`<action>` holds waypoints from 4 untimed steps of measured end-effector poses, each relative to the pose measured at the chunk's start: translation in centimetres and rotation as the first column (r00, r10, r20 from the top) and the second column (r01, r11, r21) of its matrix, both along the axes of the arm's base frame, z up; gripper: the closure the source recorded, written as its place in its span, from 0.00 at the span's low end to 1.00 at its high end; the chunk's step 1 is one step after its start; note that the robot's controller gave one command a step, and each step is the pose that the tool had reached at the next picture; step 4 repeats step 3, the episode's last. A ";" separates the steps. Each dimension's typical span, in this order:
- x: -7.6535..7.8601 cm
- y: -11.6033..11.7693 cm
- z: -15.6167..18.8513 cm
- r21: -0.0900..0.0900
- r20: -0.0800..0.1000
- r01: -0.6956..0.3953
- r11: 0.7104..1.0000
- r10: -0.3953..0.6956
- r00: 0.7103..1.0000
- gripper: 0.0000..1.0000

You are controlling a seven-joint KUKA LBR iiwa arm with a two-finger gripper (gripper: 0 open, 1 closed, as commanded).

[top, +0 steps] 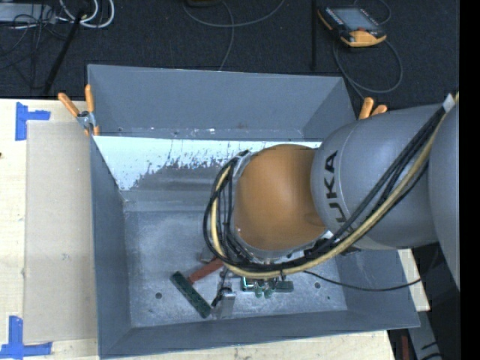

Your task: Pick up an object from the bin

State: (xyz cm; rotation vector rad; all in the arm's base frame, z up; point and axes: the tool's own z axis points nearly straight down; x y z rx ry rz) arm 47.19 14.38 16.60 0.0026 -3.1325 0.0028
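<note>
Low at the front of the grey metal bin (217,100), the hand (223,298) sat close to the floor beneath the arm's orange cover (274,197); whether it was wide or narrow could not be told. Nothing looked lifted yet, so the grasp and the raise likely remained. Just beside it lay a flat, dark green bar (189,291), straight-edged and matte, and a slim reddish-brown stick (202,273). The bin's floor looked scuffed and speckled.
</note>
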 end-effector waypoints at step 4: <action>6.7 -0.9 6.9 0.003 0.015 -0.148 0.989 0.148 0.989 1.00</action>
